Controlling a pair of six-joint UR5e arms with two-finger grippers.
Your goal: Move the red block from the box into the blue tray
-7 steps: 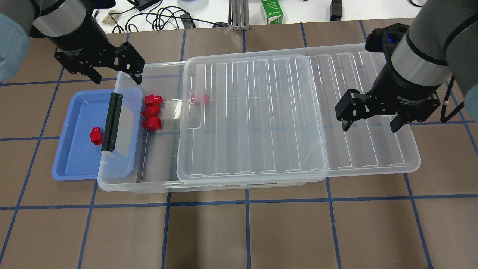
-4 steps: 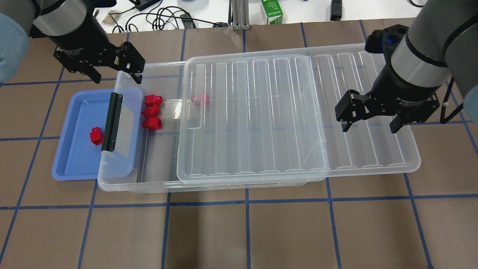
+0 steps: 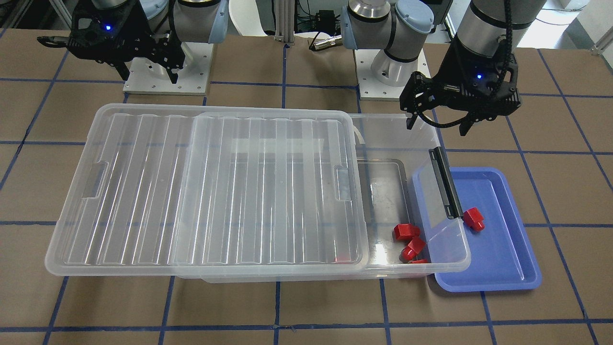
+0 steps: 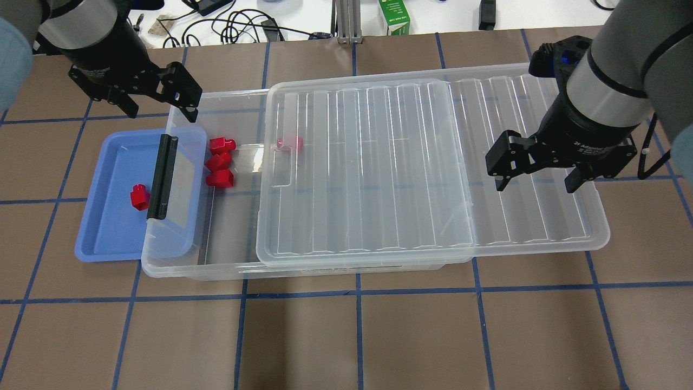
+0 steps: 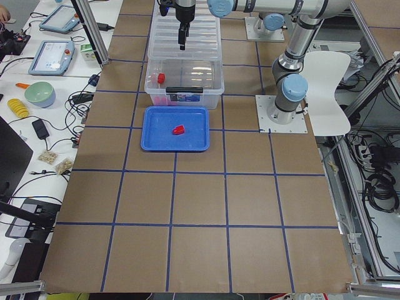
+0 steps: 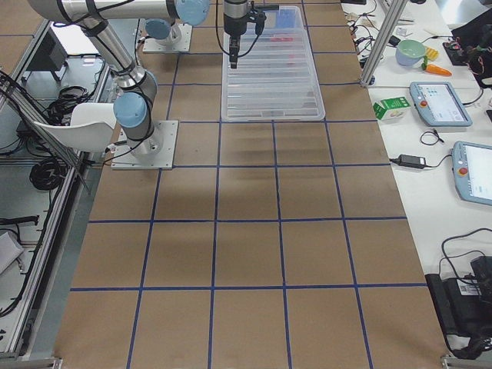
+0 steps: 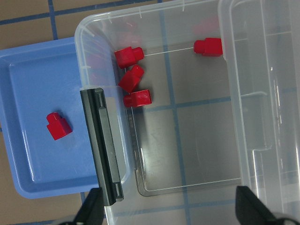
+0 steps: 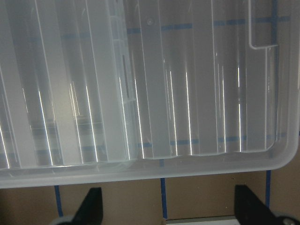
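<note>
**Both grippers spread and empty; red block lies in the tray**

Seen from overhead, the left gripper [image 4: 161,107] hangs with its jaws spread wide and nothing between them. It is above the far corner of the box [image 4: 162,269], at 12 o'clock from the red block [image 4: 139,196], and touches nothing.

The block rests on the floor of the blue tray [image 4: 89,227], just beside the black latch bar [image 4: 161,176]. The tray sits at the box's 9 o'clock end and is partly tucked under it.

Four other red pieces [image 4: 219,161] lie inside the box's uncovered end. The ribbed lid [image 4: 368,162] is slid toward 3 o'clock.

The right gripper [image 4: 535,183] hangs over the lid's 3 o'clock end, its jaws equally wide and empty.
</note>
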